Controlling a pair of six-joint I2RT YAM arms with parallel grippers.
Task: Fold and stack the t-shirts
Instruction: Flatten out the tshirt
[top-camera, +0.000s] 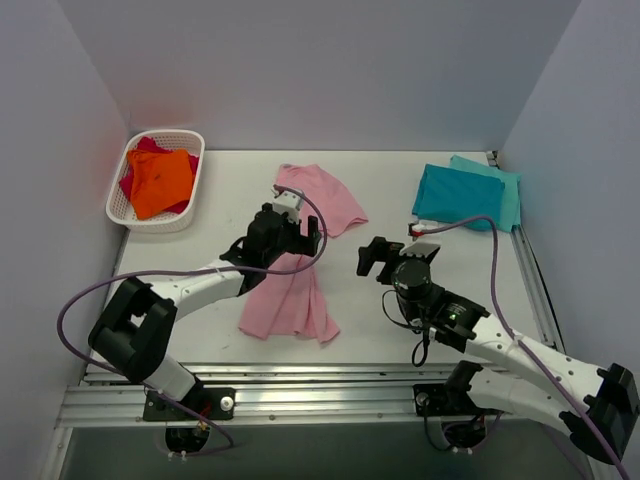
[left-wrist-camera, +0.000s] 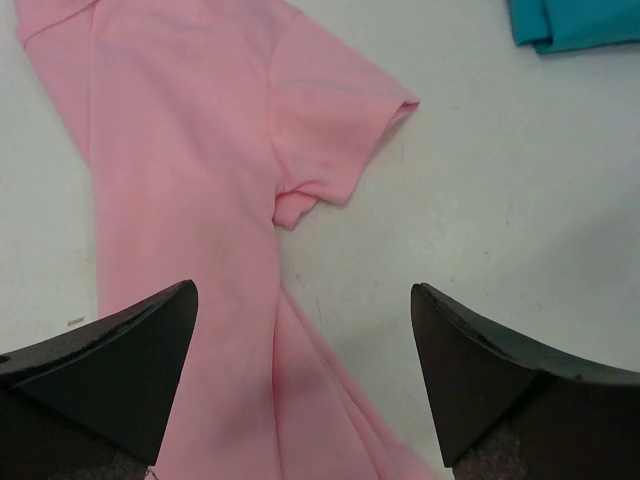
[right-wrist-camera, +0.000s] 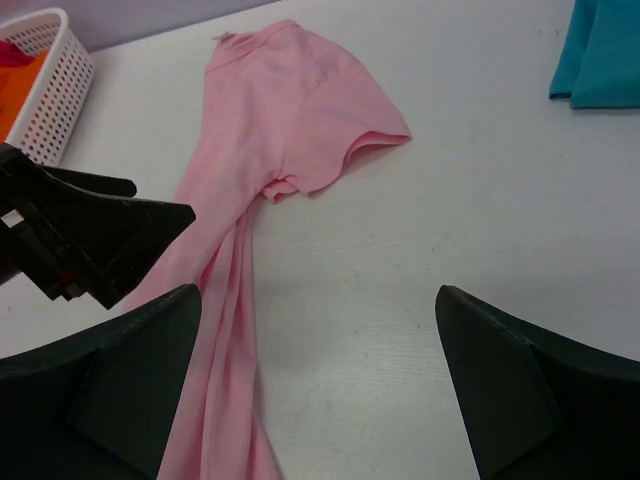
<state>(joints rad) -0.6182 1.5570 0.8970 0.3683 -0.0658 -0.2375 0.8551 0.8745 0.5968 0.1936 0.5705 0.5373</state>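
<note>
A light pink t-shirt lies crumpled lengthwise on the white table, collar end at the back, hem near the front. It shows in the left wrist view and the right wrist view. My left gripper is open and empty, hovering over the shirt's narrow middle. My right gripper is open and empty, over bare table just right of the shirt. A folded teal t-shirt lies on a lighter turquoise one at the back right; the teal also shows in the left wrist view.
A white plastic basket at the back left holds orange and red clothes. White walls enclose the table on three sides. A metal rail runs along the front edge.
</note>
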